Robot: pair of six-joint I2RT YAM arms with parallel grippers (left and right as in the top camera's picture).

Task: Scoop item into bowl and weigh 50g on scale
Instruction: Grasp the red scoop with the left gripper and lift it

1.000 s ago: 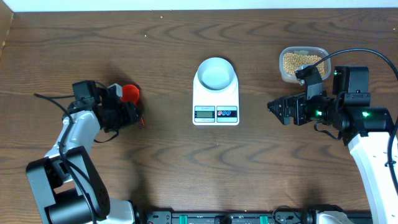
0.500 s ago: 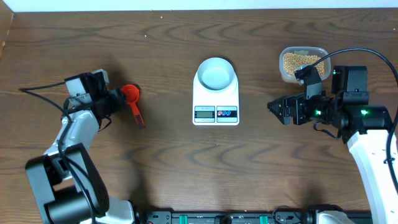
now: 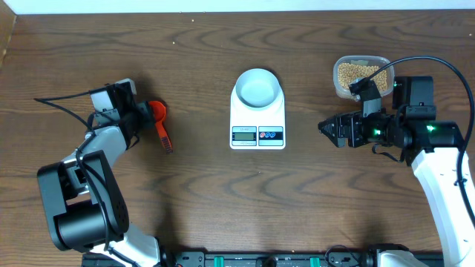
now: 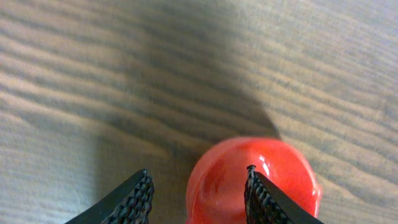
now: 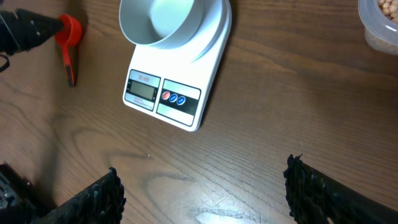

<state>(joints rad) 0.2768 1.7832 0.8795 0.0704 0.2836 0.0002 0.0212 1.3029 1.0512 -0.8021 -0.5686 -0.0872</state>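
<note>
The pale blue-grey bowl point(image 3: 258, 87) stands empty on the white scale point(image 3: 257, 135) at the table's middle; both also show in the right wrist view, bowl point(image 5: 163, 22) and scale point(image 5: 180, 93). The tan beans point(image 3: 358, 72) lie in a clear tub at the back right. A red scoop point(image 3: 156, 113) lies on the table at the left. My left gripper point(image 3: 139, 115) is open right at the scoop's cup point(image 4: 261, 177), with the cup's left part between its fingers point(image 4: 198, 180). My right gripper point(image 3: 326, 127) is open and empty above bare table point(image 5: 202, 171), right of the scale.
The clear plastic tub point(image 3: 338, 83) stands behind my right arm, and its edge shows in the right wrist view point(image 5: 376, 34). The scoop's handle point(image 3: 166, 141) points toward the front. The scale's display point(image 3: 244, 134) faces the front edge.
My left gripper drew back from over the scoop's handle, then came in level with the scoop's cup from the left. The scoop stayed put. The right arm barely moved.
</note>
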